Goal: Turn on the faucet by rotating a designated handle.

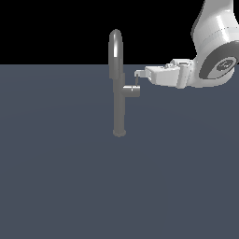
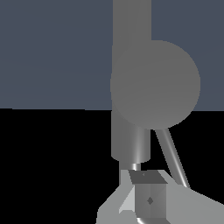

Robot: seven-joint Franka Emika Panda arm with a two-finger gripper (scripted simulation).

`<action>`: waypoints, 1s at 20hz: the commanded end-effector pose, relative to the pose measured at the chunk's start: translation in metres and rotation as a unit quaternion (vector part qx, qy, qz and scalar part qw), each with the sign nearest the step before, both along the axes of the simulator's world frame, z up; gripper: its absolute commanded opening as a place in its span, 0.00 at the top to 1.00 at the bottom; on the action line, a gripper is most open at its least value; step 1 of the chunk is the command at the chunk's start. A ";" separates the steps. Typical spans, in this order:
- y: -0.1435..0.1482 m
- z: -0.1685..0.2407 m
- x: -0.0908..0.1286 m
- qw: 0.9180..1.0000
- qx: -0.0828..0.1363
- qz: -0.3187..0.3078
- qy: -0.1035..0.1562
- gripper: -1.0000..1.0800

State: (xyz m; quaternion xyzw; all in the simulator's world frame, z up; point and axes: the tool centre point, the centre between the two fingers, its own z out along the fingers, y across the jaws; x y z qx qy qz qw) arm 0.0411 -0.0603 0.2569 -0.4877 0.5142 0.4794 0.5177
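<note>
Grey handle juts sideways toward exterior view's right.

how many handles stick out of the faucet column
1. A short grey metal cylinder handle juts from the tall brushed-metal faucet toward the exterior view's right, thin lever rod pointing up, by the white gripper. The column's far side is hidden.

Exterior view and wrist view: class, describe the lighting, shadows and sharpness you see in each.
Exterior view: flat, even light, no cast shadow below the faucet, soft highlight on its spout. Wrist view: the handle shows as a flat grey disc, edges sharp, gripper partly cropped.
</note>
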 end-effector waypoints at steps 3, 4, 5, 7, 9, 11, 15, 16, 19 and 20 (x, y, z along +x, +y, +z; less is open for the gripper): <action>0.001 0.001 -0.018 1.000 0.002 0.004 0.002 1.00; 0.001 0.001 -0.018 1.000 0.002 0.004 0.002 1.00; 0.001 0.003 -0.011 1.000 0.000 0.001 -0.002 1.00; 0.001 0.000 -0.018 1.000 0.001 0.002 -0.001 1.00; 0.001 -0.004 -0.025 1.000 0.001 0.002 -0.001 1.00; 0.002 -0.008 -0.032 1.000 0.001 0.003 0.000 1.00; 0.003 -0.015 -0.046 1.000 0.002 0.004 0.002 1.00; 0.003 -0.015 -0.046 1.000 0.002 0.004 0.002 1.00; 0.003 -0.017 -0.045 1.000 0.001 0.003 -0.004 1.00; 0.003 -0.022 -0.049 1.000 0.001 0.004 -0.003 1.00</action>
